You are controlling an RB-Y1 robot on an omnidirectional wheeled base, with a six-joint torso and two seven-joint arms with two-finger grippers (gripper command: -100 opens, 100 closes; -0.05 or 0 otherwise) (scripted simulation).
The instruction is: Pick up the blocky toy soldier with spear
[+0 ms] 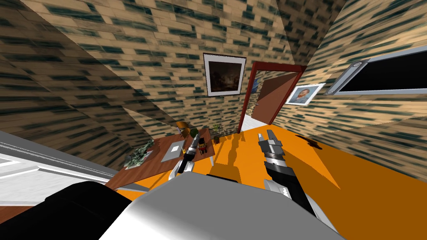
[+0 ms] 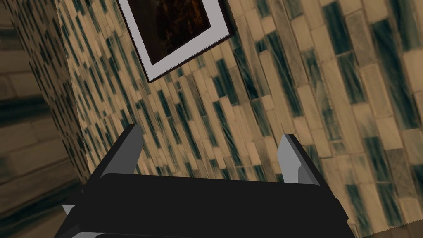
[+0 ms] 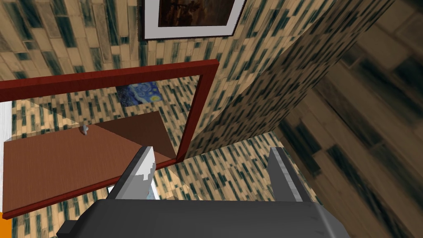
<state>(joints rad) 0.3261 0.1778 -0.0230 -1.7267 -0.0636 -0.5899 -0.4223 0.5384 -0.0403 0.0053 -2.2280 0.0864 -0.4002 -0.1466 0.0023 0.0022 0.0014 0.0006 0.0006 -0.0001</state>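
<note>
The blocky toy soldier point(image 1: 202, 146), red and dark, stands upright near the right end of a brown desk point(image 1: 160, 143). My left gripper point(image 1: 194, 139) hovers just left of the soldier, over the desk; its wrist view faces the wall, and the left gripper point(image 2: 211, 134) is open with nothing between its fingers. Over the orange floor, well right of the desk, my right gripper point(image 1: 266, 134) is raised. In its wrist view the right gripper point(image 3: 211, 149) is open and empty, facing the doorway.
On the desk lie a grey flat pad point(image 1: 173, 150), a green spiky object point(image 1: 139, 155) and a small potted plant point(image 1: 217, 131). A red-framed doorway point(image 1: 271, 66) with an open brown door point(image 1: 273, 104) lies ahead. A dark object point(image 1: 310, 141) lies on the floor.
</note>
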